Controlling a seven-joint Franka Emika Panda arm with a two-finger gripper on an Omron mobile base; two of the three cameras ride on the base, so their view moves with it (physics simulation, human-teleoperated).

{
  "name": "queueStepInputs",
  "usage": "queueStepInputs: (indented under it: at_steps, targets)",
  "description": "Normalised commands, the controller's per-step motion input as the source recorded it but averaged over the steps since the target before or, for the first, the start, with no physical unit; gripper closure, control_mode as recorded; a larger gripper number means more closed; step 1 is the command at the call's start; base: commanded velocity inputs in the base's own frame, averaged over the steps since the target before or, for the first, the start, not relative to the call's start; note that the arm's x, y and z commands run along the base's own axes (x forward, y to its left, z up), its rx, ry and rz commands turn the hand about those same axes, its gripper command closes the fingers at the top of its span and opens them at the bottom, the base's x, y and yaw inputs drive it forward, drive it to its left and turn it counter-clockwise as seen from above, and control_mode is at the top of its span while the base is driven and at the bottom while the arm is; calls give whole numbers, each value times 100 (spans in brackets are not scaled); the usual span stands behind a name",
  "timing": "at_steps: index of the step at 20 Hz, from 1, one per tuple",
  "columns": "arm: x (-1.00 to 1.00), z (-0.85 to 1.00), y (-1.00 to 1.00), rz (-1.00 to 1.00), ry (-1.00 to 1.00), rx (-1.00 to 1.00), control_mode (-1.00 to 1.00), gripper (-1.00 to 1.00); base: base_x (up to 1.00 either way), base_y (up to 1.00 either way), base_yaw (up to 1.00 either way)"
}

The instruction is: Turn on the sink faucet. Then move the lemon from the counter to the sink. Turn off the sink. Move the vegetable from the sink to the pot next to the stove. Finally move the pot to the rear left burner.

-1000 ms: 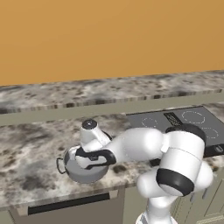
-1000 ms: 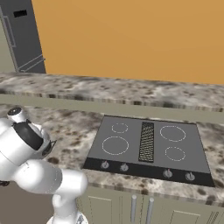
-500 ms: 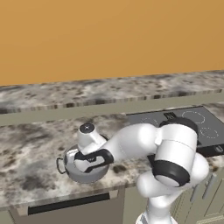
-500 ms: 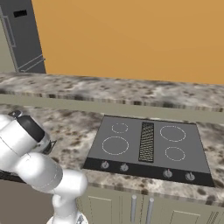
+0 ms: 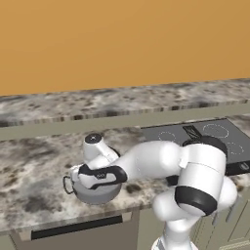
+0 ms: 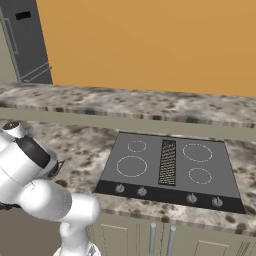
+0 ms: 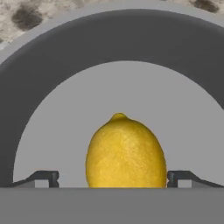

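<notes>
Gripper [image 7: 113, 178] — seen in the hand view looking down into the pot [image 7: 39, 87]. The two dark fingertips [image 7: 43, 177] stand wide apart at the bottom of that view, one on each side of the lemon [image 7: 126, 154], the left with a visible gap to the fruit's skin, the right with almost none. Jaws spread; nothing pinched.

Lemon: bright yellow, oval, lying inside the pot on its pale grey floor, between the spread fingertips. Long axis runs up-down in the hand view, i.e. away from the camera along the gripper's line of sight across the pot floor. Its small pointed nub faces the top of that view, toward the far wall of the pot. The lower end of the fruit is cut off at the bottom of the view, so that tip cannot be read.

Pot: dark grey inner wall curves round the lemon on the far side and both flanks; thin lighter rim above it, speckled counter [image 7: 39, 13] beyond the rim.

Left base view — the hand sits directly over the pot [image 5: 95, 193], covering most of its mouth; the lemon is hidden there. The pot stands on the counter [image 5: 29, 166] near its front edge, with a small loop handle on its left side. It is well to the left of the stove [image 5: 205, 139].

Right base view — stove [image 6: 170, 165] with white ring outlines and front knobs, counter [image 6: 80, 145] to its left.
</notes>
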Motion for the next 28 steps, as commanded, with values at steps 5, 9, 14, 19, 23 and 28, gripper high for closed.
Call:
queueStepInputs:
  at_steps: [5,9,14,19,23,28]
  targets:
    - [-40,19,-11,-14,2,4,-100,-100,0,0,0]
    - [-39,28,-38,-21,2,6,-100,-100,0,0,0]
    - [-21,40,-33,-23,5,5,-100,-100,0,0,0]
    - [-30,2,-16,-21,7,0,-100,-100,0,0,0]
    - [-15,0,-19,-18,12,0,-100,-100,0,0,0]
    - [-1,-3,-21,-17,13,0,-100,-100,0,0,0]
